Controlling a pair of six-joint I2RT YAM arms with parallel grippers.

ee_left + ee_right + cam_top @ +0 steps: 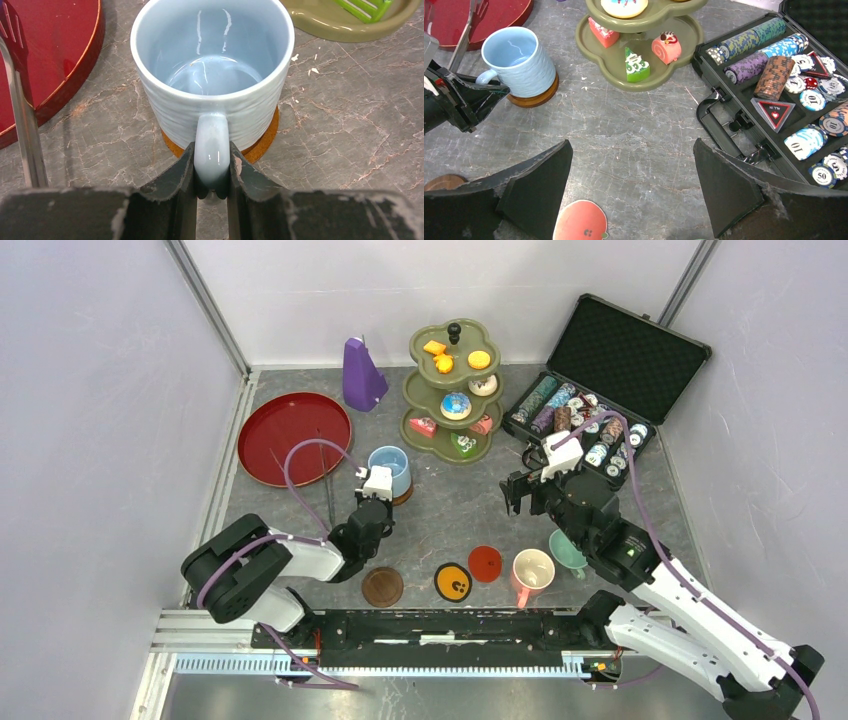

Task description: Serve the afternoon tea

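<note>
The left gripper is clamped on the handle of the blue mug, a finger pressed against each side of it. The mug stands upright and empty on a round brown coaster, left of centre on the grey marbled table. It is just right of the red round tray, over whose rim a metal fork rests. Right of the mug and farther back is the olive-green three-tier stand. Its bottom tier holds a green wedge cake, a pink roll cake and a red slice, and a frosted doughnut sits on the middle tier. The right gripper hangs over bare table right of centre with its jaws spread wide and nothing between them. To its right is the open black case of poker chips. Along the near edge lie a brown coaster, an orange-and-black coaster and a red apple-shaped coaster. Just right of them stand a pink mug and a teal mug, the teal one partly hidden by the right arm. A purple pyramid stands at the far side, left of the stand.
</note>
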